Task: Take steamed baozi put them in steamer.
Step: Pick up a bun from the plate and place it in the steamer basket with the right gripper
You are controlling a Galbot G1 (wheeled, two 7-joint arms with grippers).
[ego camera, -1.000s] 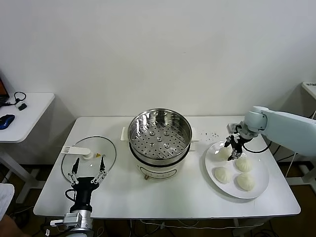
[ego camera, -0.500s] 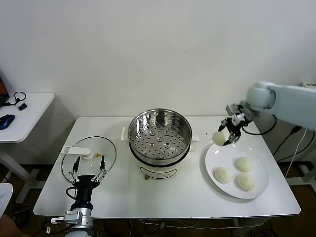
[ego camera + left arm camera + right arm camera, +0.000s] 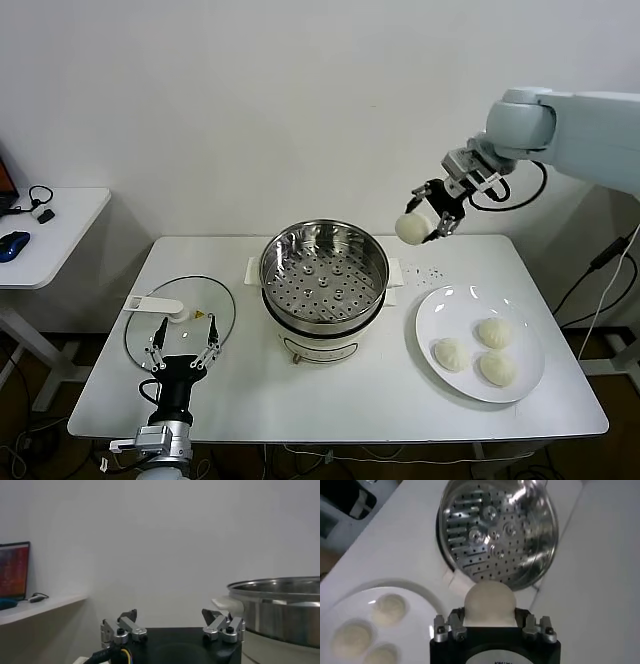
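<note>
My right gripper [image 3: 425,216] is shut on a cream-white baozi [image 3: 409,228] and holds it in the air just right of the steamer [image 3: 324,283], above the table. In the right wrist view the baozi [image 3: 489,603] sits between the jaws, with the steamer's perforated tray [image 3: 495,534] beyond it. Three more baozi [image 3: 476,350] lie on the white plate [image 3: 447,303] at the right; they also show in the right wrist view [image 3: 370,628]. My left gripper [image 3: 180,343] is open and empty, parked low near the table's front left.
A round glass lid [image 3: 198,300] with a white handle [image 3: 155,304] lies flat to the left of the steamer. A side table [image 3: 60,225] with small devices stands at the far left. A wall is behind the table.
My right gripper has lifted one baozi off the plate and carried it up and left, toward the steamer. The plate went from four baozi to three. The left arm stayed put.
</note>
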